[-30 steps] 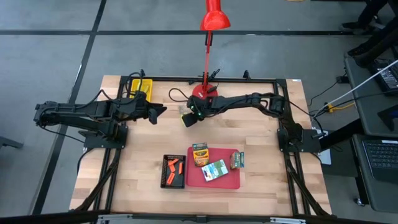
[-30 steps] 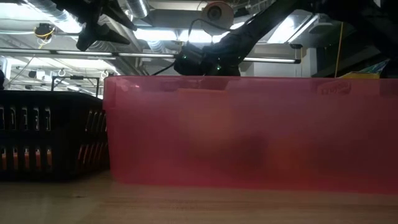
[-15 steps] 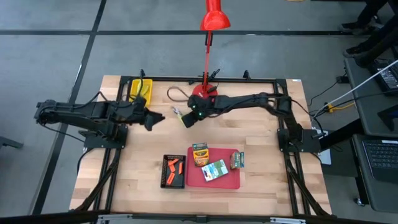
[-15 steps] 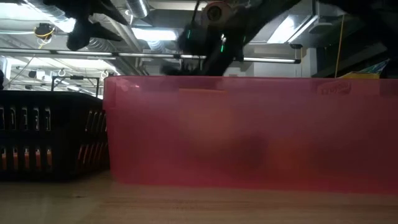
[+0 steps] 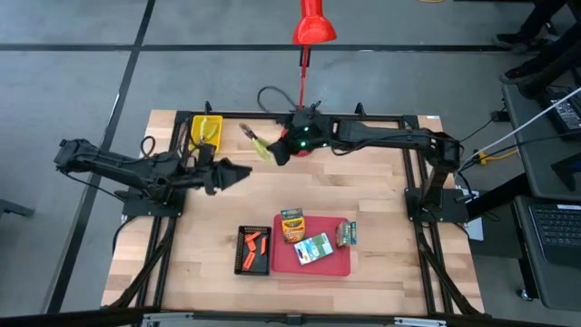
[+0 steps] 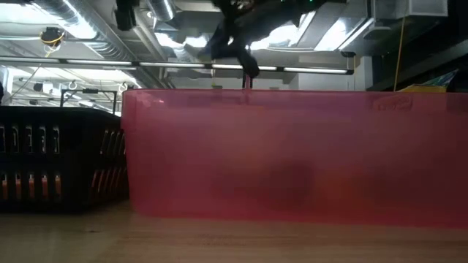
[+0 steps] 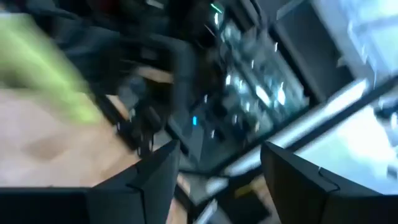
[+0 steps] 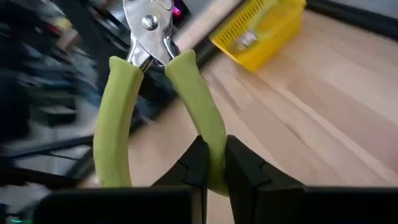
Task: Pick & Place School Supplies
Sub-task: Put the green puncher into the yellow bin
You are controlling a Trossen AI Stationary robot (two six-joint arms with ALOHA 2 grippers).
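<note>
Overhead, the right gripper point(image 5: 275, 151) sits near the table's point(image 5: 390, 209) far edge, just in front of the red desk lamp's point(image 5: 310, 29) base, its jaws clamped on one yellow-green handle of the scissors-like tool point(image 5: 255, 142), which points toward the yellow tray point(image 5: 205, 130) at the far left corner. The right wrist view shows both handles and the metal pivot of this tool point(image 8: 158, 93). The left gripper point(image 5: 243, 171), jaws apart and empty, hovers left of centre. Three crayon boxes point(image 5: 314, 247) lie on the red tray point(image 5: 340, 266) near the front edge; orange sticks point(image 5: 255, 243) lie in the black tray point(image 5: 242, 265) beside it.
</note>
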